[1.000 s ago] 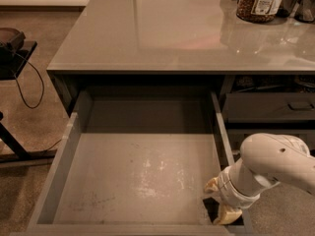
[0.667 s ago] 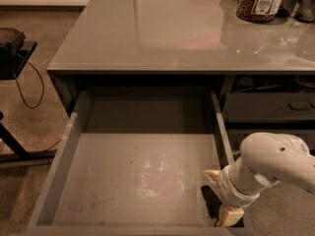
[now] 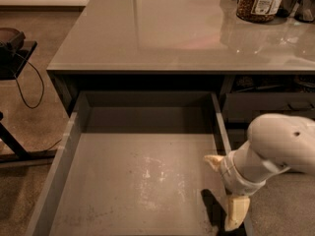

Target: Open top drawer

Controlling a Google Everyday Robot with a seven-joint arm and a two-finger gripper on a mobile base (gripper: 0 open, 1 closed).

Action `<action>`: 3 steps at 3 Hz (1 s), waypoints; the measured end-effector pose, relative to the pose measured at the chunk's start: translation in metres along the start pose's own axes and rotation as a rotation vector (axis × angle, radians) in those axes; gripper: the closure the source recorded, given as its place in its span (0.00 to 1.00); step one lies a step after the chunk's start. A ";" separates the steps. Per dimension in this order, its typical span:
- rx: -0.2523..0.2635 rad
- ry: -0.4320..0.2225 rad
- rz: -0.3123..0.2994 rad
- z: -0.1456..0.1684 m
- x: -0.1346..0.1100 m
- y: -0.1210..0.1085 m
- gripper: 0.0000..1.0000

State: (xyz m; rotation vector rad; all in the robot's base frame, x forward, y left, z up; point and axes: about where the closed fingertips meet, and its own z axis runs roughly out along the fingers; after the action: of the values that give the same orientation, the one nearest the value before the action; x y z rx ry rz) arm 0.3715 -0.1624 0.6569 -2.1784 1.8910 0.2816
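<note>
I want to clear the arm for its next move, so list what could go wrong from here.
1. The gripper is lifting out of the top drawer, fingers spread, close against its right wall near the front. A sideways retreat could catch that wall and jerk the drawer.
2. The drawer is already pulled far out from under the counter. Any further pull may strain its stop or make it sag.

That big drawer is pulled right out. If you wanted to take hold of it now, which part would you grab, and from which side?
Its handle is out of view, so judge by what shows. I would probably take the top drawer by its right side wall, near the front, coming down from above. That wall is a thin, straight, upright rim with free space on both sides, which suits a two-finger pinch. The gripper sits at that front right corner.
</note>
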 end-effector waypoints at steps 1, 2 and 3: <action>0.118 -0.010 0.009 -0.080 -0.016 -0.012 0.00; 0.281 -0.012 0.035 -0.160 -0.028 0.002 0.00; 0.464 -0.017 0.086 -0.228 -0.022 0.038 0.00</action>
State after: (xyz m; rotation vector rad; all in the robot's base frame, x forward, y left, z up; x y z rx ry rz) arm 0.3282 -0.2167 0.8783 -1.7840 1.8205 -0.1160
